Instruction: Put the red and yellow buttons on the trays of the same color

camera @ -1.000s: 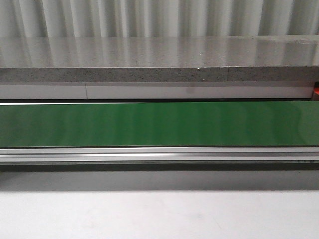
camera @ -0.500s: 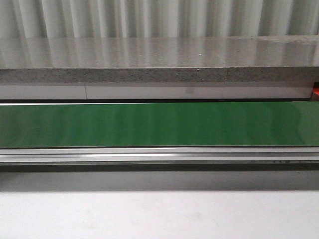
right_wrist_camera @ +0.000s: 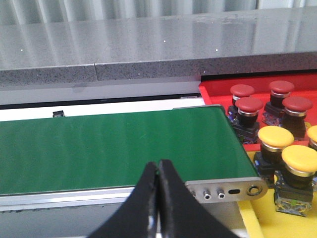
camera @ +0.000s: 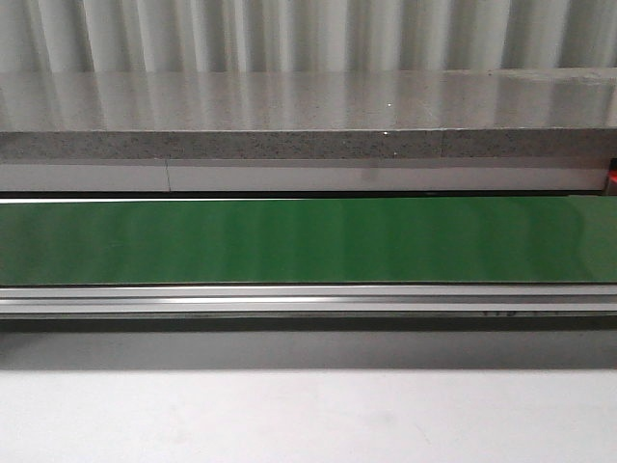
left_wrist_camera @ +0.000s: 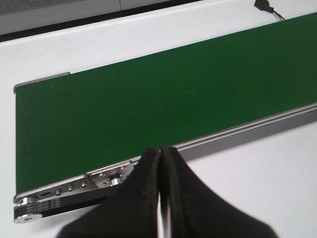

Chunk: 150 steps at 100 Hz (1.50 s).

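Several red buttons (right_wrist_camera: 249, 104) stand on the red tray (right_wrist_camera: 213, 88), beyond the end of the green conveyor belt (right_wrist_camera: 114, 148). Beside it, three yellow buttons (right_wrist_camera: 276, 137) rest on the yellow tray (right_wrist_camera: 265, 225). My right gripper (right_wrist_camera: 158, 164) is shut and empty, hovering over the belt's near rail close to that end. Over the near rail at the belt's other end (left_wrist_camera: 124, 114), my left gripper (left_wrist_camera: 160, 148) is also shut with nothing in it. No button lies on the belt (camera: 308, 241). Neither gripper shows in the front view.
A grey stone ledge (camera: 308, 145) runs behind the belt, with a corrugated wall above it. The belt's aluminium rail (camera: 308, 299) faces the white table (camera: 308, 415). A sliver of red (camera: 611, 178) shows at the front view's right edge. A black cable (left_wrist_camera: 267, 7) lies past the belt.
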Available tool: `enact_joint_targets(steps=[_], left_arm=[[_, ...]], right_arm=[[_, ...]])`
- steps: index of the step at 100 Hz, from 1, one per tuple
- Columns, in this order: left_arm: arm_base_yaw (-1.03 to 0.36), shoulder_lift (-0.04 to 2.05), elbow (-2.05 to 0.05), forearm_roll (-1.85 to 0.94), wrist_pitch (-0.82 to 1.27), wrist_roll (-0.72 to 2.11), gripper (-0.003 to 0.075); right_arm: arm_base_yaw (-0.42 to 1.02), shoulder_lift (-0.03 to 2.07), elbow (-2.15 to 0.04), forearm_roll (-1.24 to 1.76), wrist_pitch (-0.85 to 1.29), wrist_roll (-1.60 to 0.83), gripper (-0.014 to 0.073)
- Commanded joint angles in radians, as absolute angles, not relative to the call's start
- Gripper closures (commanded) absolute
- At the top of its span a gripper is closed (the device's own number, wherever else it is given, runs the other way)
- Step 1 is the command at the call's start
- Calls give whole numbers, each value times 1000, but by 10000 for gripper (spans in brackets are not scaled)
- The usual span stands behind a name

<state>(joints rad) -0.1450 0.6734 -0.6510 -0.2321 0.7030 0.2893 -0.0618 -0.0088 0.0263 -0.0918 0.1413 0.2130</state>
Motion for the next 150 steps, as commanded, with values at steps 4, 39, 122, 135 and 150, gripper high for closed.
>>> enact_joint_targets(steps=[4, 39, 122, 135, 150], left_arm=[[-151, 674, -678, -252, 640, 287, 740], [-151, 674, -678, -252, 640, 287, 740], [-142, 473, -450, -106, 261, 98, 740], [-138, 390, -328, -61, 139, -45, 740], [-98, 292, -224, -48, 68, -70, 740]], right_arm=[[-61, -27, 29, -104, 70, 202, 660], [-61, -27, 29, -104, 70, 202, 660], [-61, -27, 29, -104, 70, 202, 660], [-61, -27, 29, -104, 70, 202, 660], [-61, -27, 29, -104, 70, 202, 660]])
